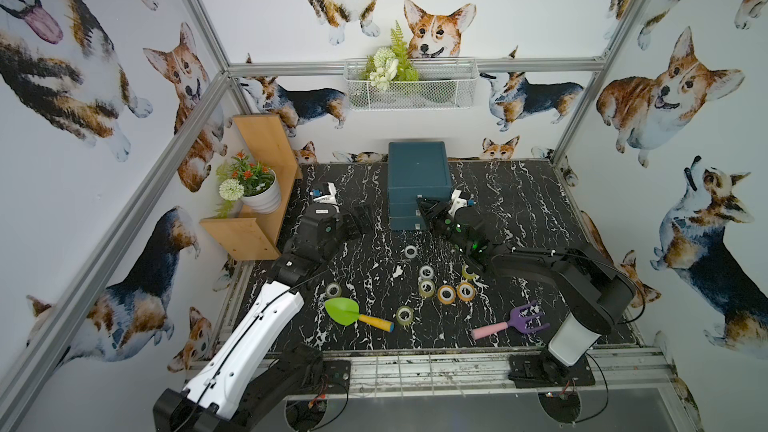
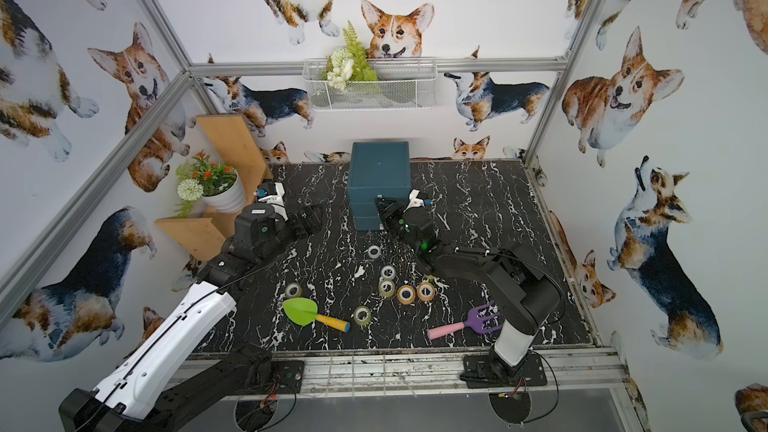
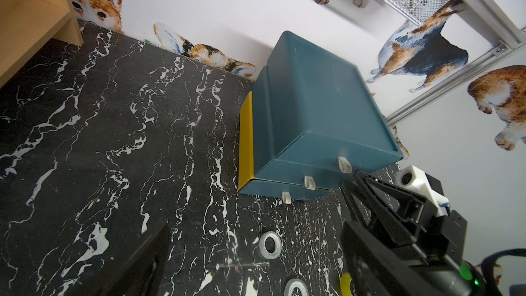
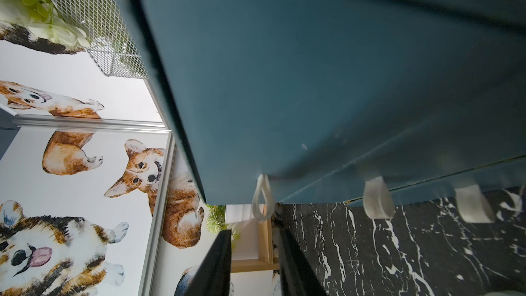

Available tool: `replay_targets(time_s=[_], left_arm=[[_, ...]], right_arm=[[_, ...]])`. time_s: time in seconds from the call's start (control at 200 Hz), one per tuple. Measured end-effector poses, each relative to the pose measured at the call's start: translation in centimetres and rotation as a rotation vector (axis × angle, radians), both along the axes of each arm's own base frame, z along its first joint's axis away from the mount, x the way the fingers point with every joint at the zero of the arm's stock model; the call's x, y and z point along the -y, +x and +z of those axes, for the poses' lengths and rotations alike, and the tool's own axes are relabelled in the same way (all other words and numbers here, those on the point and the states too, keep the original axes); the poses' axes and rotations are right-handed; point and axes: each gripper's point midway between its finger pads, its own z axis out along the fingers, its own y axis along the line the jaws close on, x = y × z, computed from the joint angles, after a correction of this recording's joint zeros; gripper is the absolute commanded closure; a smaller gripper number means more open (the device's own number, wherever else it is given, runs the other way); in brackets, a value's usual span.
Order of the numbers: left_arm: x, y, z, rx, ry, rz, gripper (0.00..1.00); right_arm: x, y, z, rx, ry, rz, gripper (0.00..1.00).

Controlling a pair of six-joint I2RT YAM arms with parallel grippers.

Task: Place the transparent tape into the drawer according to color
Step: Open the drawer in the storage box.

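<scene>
Tape rolls (image 1: 426, 288) loose on black marble table (image 1: 519, 209), in front of teal drawer unit (image 1: 417, 176). I see two orange rolls (image 1: 446, 293); others clear or yellow-green. Right gripper (image 4: 254, 232) sits at top drawer's white loop pull (image 4: 263, 197), fingers slightly apart, loop just beyond tips. Left gripper (image 1: 363, 218) hangs beside unit, fingers spread wide, holding nothing. White sticker (image 1: 322, 211) on left wrist, print too small to read.

Eight tape rolls (image 1: 410, 251), one shovel (image 1: 353, 314), one fork (image 1: 509, 324), three drawers (image 1: 401, 210)
</scene>
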Motion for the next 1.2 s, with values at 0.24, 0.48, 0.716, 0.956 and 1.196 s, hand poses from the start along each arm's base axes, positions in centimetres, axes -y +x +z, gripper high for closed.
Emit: replay_targets(time_s=[0.24,0.48,0.716,0.956,1.196], left_arm=[[0.0,0.0,0.0,0.003,0.006,0.0,0.0],[0.0,0.0,0.1,0.004,0.007,0.002,0.0],[0.0,0.0,0.0,0.004,0.009,0.005,0.01],[0.1,0.1,-0.2,-0.004,0.013,0.004,0.01],[0.1,0.1,-0.3,-0.007,0.015,0.003,0.0]], right_arm=[[0.5,1.1,-0.2,-0.002,-0.001,-0.023,0.7],[0.5,1.6,-0.7,-0.02,0.007,-0.028,0.79],[0.3,1.6,-0.8,-0.022,0.015,-0.023,1.0],[0.6,0.8,-0.8,-0.022,0.026,-0.008,1.0],[0.5,-1.4,-0.9,-0.042,0.05,0.018,1.0]])
